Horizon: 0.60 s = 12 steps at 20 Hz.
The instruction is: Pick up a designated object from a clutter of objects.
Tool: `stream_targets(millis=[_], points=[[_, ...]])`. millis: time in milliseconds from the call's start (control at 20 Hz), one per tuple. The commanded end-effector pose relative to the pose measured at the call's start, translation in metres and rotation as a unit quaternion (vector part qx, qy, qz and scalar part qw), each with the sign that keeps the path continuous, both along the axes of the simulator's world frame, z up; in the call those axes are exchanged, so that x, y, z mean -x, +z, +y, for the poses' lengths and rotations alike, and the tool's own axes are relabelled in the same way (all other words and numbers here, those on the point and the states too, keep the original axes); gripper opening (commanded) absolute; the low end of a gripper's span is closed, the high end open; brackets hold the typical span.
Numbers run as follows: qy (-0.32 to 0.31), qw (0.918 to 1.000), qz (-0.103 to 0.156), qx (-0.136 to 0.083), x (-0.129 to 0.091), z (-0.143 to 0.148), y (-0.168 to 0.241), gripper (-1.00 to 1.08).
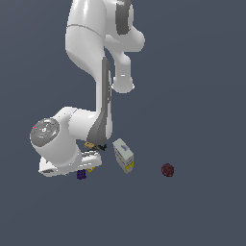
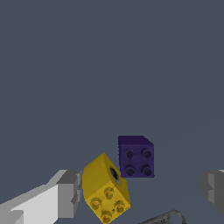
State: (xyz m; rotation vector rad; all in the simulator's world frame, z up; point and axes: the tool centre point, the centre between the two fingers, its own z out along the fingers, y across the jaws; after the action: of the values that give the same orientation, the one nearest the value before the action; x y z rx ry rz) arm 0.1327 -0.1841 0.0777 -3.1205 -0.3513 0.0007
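Purple studded brick sits centre-low in the wrist frame, standing upright with four studs facing the camera; in the exterior view it's lower left, just under the hand. Looks like rigid light plastic: smooth flat sides, probably slippery, not fragile. Best hold is across two opposite flat faces, staying off the studs.

Yellow brick sits tilted just beside its lower corner and looks close enough to snag.

Gripper is spread wide and empty, with one finger against the yellow brick side.

Carton is near, red ball well apart.
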Motion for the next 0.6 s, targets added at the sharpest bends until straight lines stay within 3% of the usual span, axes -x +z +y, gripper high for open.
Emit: stream_targets(millis=[0,550], points=[[0.003,1.0,0.0,0.001,-0.001,-0.003,-0.005,1.0],[0.003,1.0,0.0,0.001,0.0,-0.004,-0.03,1.0]])
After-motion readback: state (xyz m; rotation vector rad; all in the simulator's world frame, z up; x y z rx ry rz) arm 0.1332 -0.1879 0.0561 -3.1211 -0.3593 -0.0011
